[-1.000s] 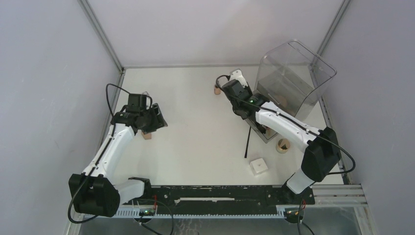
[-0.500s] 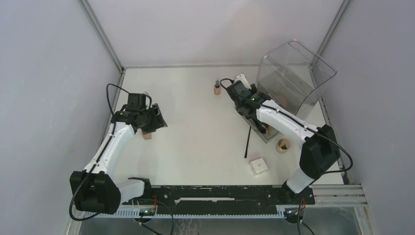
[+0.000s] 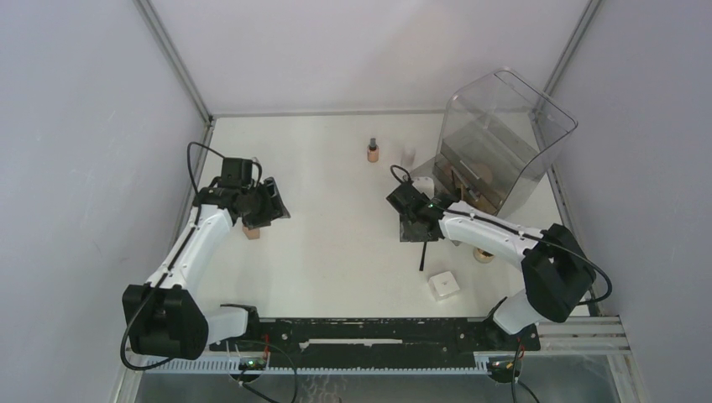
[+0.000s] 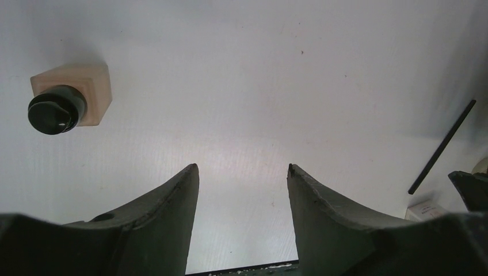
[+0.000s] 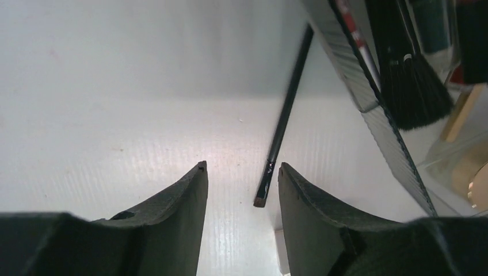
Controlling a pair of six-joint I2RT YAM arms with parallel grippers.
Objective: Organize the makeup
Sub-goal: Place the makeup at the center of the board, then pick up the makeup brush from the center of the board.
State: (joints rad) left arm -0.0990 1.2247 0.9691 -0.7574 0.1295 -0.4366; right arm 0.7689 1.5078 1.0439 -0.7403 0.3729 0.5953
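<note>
My right gripper (image 5: 241, 167) half open, empty, above black pencil (image 5: 286, 115) on table (image 5: 115, 115) beside tray (image 5: 394, 152). My left gripper (image 4: 242, 168) open, empty, near tan bottle (image 4: 72, 100). Brushes (image 5: 417, 95) in tray; pencil, bottle, white box (image 3: 443, 285) unsorted.

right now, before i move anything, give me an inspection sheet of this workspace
surface: white table, faint specks
job's things: near tan bottle, far tan bottle, black pencil, white box loose; round puff partly under right arm; brush behind clear bin wall
clutter: nothing seen
jaws: left jaws open, empty; right jaws open above the black pencil's end
cables: black cables looped at both wrists
surroundings: grey walls, metal frame posts
</note>
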